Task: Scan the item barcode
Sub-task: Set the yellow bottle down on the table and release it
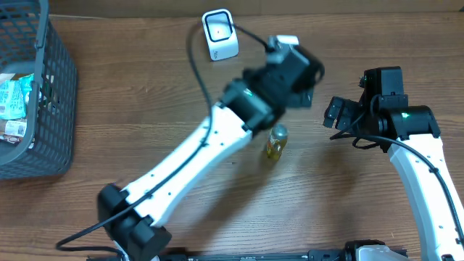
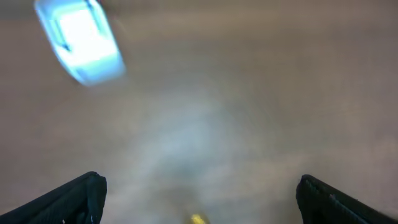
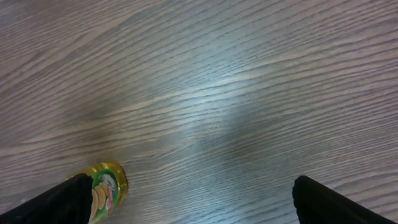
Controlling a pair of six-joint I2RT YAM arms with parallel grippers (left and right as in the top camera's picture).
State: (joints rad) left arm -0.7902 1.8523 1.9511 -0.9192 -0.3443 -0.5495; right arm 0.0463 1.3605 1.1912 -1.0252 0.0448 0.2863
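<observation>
Bottle (image 1: 275, 142) stands on the table (image 1: 348, 210), apparently upright, well below the left gripper (image 2: 199, 184) and outside its fingers. Left fingers are spread wide, holding nothing. Right gripper (image 3: 191, 183) is likewise wide and empty, with the bottle near one fingertip. The yellow-green label is unreadable. Scanner (image 1: 220, 35) lies well apart.

1 bottle (image 1: 275, 143), 1 scanner (image 1: 220, 35), 1 basket (image 1: 59, 94) w/ min. 2 pkts (image 1: 13, 98), L arm (image 1: 196, 156) + R arm (image 1: 424, 170).
</observation>
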